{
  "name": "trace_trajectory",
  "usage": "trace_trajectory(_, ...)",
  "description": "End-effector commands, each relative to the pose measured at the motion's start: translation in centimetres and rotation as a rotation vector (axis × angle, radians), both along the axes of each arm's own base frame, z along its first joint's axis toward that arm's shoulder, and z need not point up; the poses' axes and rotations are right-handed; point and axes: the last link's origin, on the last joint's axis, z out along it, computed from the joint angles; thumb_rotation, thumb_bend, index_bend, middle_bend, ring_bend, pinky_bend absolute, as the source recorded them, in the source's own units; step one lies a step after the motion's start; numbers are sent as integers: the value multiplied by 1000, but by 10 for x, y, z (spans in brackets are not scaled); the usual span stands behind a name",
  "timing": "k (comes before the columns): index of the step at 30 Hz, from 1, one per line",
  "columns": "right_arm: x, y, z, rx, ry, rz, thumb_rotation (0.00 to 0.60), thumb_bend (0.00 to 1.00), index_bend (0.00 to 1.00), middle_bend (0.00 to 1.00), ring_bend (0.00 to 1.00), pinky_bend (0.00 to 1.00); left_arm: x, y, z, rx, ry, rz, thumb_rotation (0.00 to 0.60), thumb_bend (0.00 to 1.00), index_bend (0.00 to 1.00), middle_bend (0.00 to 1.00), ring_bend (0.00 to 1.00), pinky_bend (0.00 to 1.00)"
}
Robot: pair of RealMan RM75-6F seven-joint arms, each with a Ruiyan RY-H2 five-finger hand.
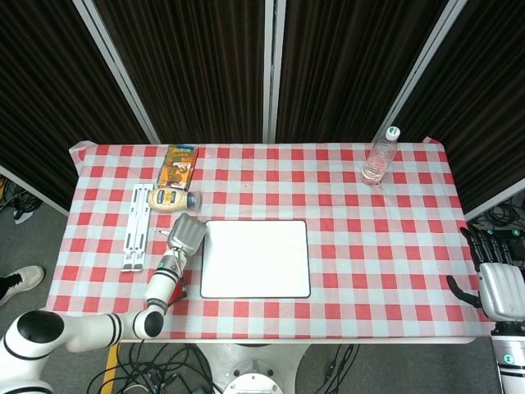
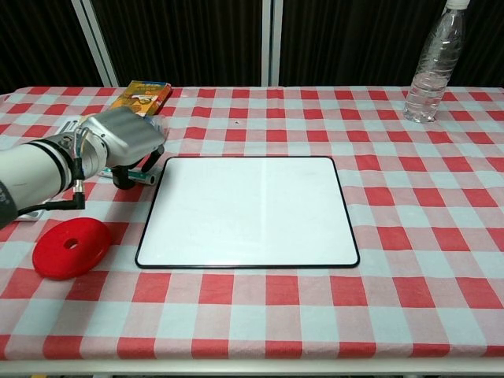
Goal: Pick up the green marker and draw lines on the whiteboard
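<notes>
Table clutter: water bottle [image 2: 434,64] far right, snack box [image 1: 178,163] far left, mayo-type bottle [image 1: 173,199] just near it, white folding stand [image 1: 136,226] at the left edge, red disc [image 2: 71,247] near left. Left hand [image 2: 124,138] is down at table level beside the whiteboard [image 2: 246,210] left edge, fingers curled down over the green marker [image 2: 142,175], covering most of it; grip or just touch, can't tell. Marker lies flat on the cloth, just left of the board, green barrel barely visible. Board surface blank. Right hand [image 1: 497,279] off the table's right edge, fingers spread, holding nothing.
</notes>
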Motion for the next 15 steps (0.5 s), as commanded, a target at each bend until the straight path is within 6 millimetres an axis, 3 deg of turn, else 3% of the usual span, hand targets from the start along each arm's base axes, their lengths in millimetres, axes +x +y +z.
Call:
trace_trajectory(1, -1, 1, 0, -1, 0, -3, 600, 212, 0, 38, 0, 0, -1, 1, -1, -1, 6, 3, 600, 296, 487, 510, 753, 929)
trace_trajectory(15, -2, 1, 0, 1, -2, -7, 600, 212, 0, 38, 0, 0, -3, 3, 1, -6, -8, 4, 600, 363, 507, 530, 754, 929)
